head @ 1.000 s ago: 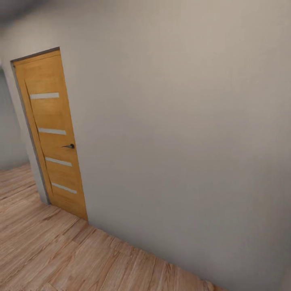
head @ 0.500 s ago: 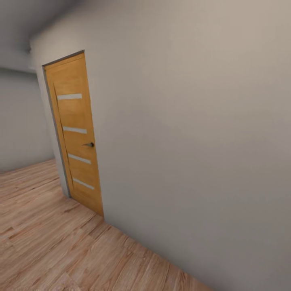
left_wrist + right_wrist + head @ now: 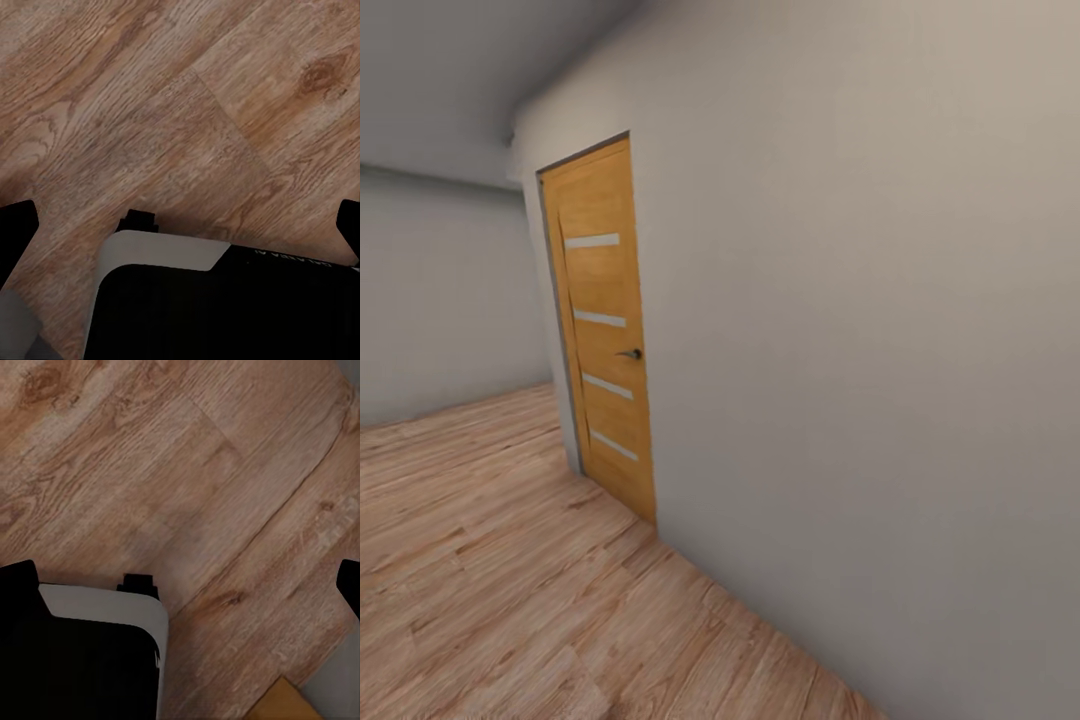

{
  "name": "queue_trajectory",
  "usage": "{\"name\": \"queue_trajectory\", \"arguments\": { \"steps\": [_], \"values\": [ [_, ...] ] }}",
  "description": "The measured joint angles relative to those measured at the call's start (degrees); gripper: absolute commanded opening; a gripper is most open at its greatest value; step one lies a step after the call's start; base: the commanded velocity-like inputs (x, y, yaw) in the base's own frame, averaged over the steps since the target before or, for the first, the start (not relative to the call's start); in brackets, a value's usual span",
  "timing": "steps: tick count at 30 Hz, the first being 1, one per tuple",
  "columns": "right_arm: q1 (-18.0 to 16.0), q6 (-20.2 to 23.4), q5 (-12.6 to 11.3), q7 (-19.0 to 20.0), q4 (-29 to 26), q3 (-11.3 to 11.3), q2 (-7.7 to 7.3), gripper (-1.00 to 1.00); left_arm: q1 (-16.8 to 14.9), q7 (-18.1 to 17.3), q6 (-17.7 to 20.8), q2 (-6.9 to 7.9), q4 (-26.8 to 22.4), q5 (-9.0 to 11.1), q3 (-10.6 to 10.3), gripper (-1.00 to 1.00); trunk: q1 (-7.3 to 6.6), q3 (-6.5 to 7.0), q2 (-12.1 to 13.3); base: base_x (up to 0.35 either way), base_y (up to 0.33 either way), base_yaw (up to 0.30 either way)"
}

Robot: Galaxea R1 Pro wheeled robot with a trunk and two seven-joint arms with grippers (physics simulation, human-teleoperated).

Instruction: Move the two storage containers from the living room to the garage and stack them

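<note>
Closed orange wooden door in grey wall, far left; wood plank floor near. Both claws' fingers spread, released, grasping nothing.

The left gripper shows just two dark fingertips, each cut off by an opposite edge of the left wrist view. The rest of each finger is out of frame, so what the spread measures cannot be told. Below the fingers, the robot's black-and-grey base runs off the frame, and small lettering on it is too blurred to read. The right gripper is cropped the same way, fingertips clipped at the sides. An orange wedge past one finger is cut by the edge, and I cannot say what it is. In the head view the wall runs out of frame.
</note>
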Motion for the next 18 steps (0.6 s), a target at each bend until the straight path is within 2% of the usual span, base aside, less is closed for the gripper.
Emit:
{"name": "queue_trajectory", "arguments": {
  "steps": [4,7,9,11,18],
  "values": [
    [0.00,0.24,-0.01,-0.19,0.03,0.01,0.00,1.00,0.00,0.05,0.00,-0.05,-0.01,1.63,0.02,1.00,0.00,0.00,0.00,0.000,0.000,0.300],
    [0.00,0.27,0.15,-0.44,0.02,0.05,0.00,1.00,0.00,0.07,0.00,-0.02,-0.01,4.27,-0.08,1.00,0.00,0.00,0.01,0.000,0.000,0.300],
    [0.00,0.26,0.50,-0.51,0.03,0.04,0.00,1.00,0.00,0.07,0.00,-0.02,-0.01,5.33,-0.13,1.00,0.00,0.00,0.01,0.000,0.000,0.300],
    [0.00,0.02,1.64,-0.60,0.04,0.01,0.06,1.00,0.00,0.05,-0.01,-0.01,0.04,6.84,-0.18,1.00,0.00,0.00,0.01,0.000,0.000,0.300],
    [0.00,-0.15,2.21,-0.30,0.05,-0.05,0.12,1.00,0.00,0.01,-0.06,-0.14,0.07,7.41,-0.30,1.00,-0.01,0.00,0.01,0.026,0.000,0.299]
  ]
}}
